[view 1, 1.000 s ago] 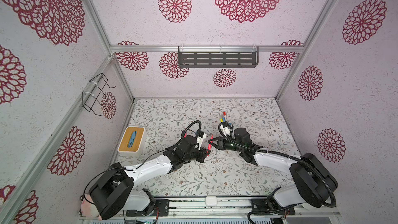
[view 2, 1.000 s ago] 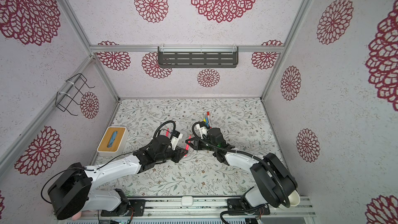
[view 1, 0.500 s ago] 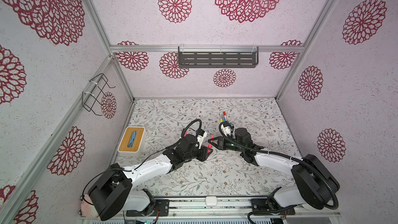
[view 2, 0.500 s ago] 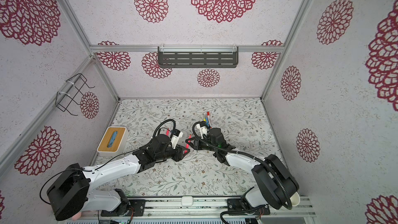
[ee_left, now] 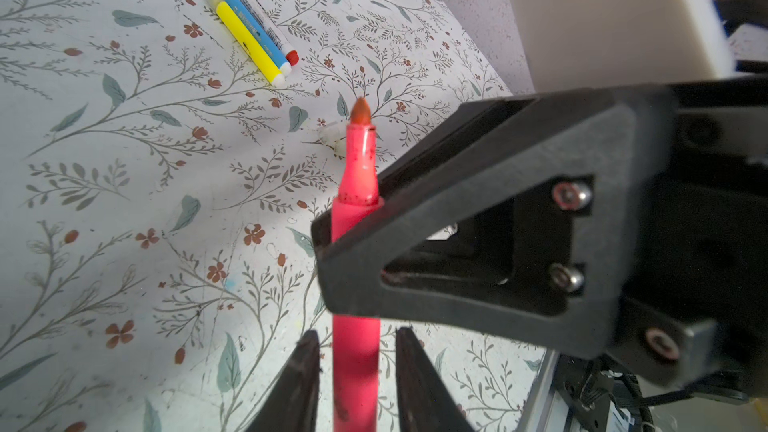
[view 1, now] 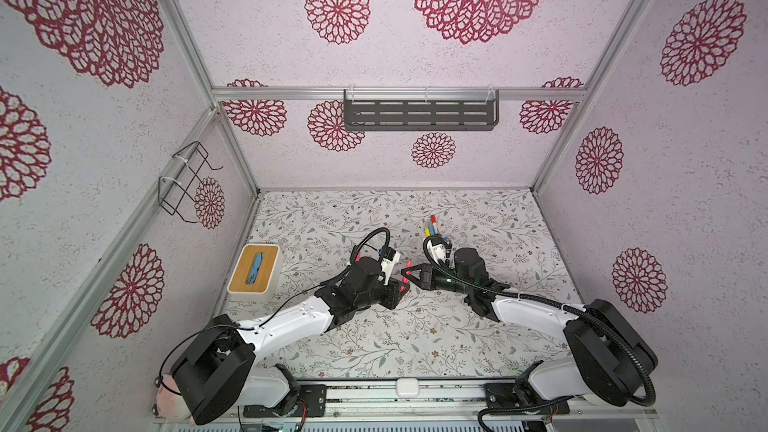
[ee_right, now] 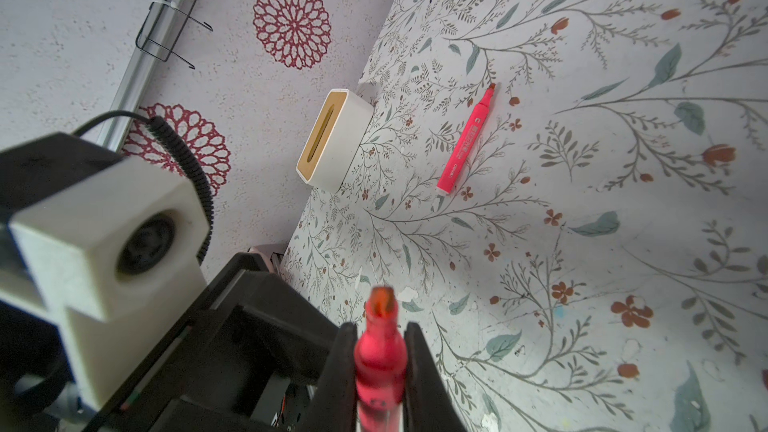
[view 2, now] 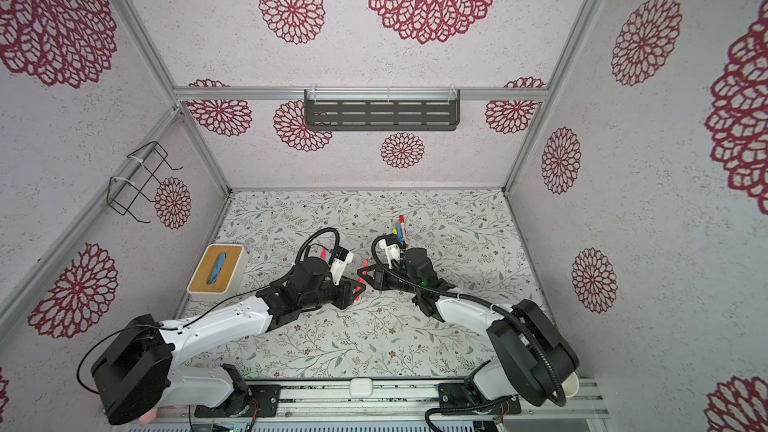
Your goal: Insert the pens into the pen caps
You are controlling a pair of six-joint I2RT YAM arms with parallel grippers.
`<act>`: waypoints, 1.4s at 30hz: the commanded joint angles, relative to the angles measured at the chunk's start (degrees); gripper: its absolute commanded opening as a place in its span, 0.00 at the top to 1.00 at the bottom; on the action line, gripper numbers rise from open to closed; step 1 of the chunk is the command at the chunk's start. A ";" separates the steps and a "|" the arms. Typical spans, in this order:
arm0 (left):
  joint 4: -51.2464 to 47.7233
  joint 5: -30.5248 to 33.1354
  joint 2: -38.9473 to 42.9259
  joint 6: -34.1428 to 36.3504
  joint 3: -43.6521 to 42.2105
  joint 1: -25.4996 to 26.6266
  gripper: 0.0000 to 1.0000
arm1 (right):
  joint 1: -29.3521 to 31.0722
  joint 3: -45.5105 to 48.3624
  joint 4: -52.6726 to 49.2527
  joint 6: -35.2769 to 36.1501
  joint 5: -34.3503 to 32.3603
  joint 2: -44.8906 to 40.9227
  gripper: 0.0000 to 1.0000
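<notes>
Floral tabletop (view 1: pixel 415 338) below, pink pen (ee_left: pixel 359 176) sits pinched in right end effector (ee_right: pixel 380 332).

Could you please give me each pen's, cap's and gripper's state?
held pink pen: uncapped.
right gripper: shut on held pink pen.
left gripper: open around its barrel.
second pink pen: uncapped, lying loose.
yellow pen: capped.
blue pen: capped.
white pen: capped.
clear cap: lying loose.

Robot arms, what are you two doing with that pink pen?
The right pincer is shut on an uncapped pink pen. The left pincer stands open around the pen's back end, not squeezing it. A clear cap lies on the table beyond, and three capped pens lie together farther off.
</notes>
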State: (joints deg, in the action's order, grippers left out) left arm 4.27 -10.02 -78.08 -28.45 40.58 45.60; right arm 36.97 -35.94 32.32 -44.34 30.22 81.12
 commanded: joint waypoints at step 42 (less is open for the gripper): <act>-2.76 6.17 18.06 0.06 -10.15 -4.47 1.00 | -10.65 -13.22 -47.43 20.48 -24.60 -5.93 0.36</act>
State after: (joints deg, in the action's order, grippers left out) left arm 1.32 -4.71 -62.17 -28.10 30.85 41.65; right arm 27.22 -47.29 -9.54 -27.27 8.29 74.02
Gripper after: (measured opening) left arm 0.174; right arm 0.634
